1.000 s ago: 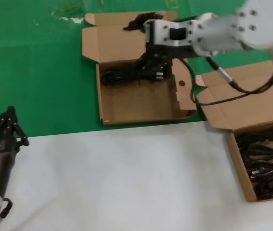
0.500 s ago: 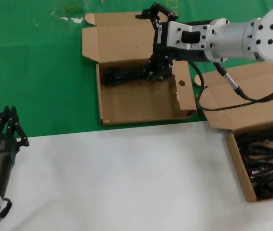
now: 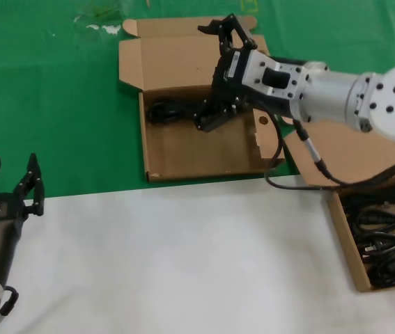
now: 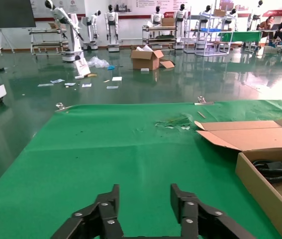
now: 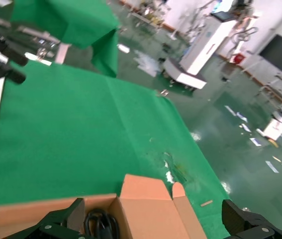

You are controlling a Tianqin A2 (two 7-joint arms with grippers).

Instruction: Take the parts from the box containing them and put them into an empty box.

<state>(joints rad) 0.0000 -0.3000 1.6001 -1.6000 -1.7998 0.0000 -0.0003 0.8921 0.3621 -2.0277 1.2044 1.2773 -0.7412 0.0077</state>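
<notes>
Black cable is what matters here: one coiled bundle [image 3: 173, 111] already lies in the wide box [image 3: 204, 149], pressed against its far wall, its long axis running across the box from the left wall toward the middle. That box sits on the green part of the table [image 3: 58, 104], toward the far edge and about midway across. My right jaws [image 3: 214, 76] hang spread wide and empty over the far right part of it, one black finger up near the lid [image 3: 169, 52], the other low beside the bundle's plug end. In the right wrist view the fingers stand far apart, with a loop of cable [image 5: 98, 221] showing between them against the cardboard.

Every other part [image 3: 385, 240] is heaped in the narrower box [image 3: 347, 257] at the table's right edge, near the front corner, well apart from where my jaws are now. I judge the drop here done, so the next reach has to swing rightward and toward the near edge, back along my own arm. Those cables lie tangled, mostly running left to right in their box; I would close across that run.

My right arm is far nearer that box. My left jaws [image 3: 9, 188] wait parted and empty near the left edge, over the seam between green and white.
</notes>
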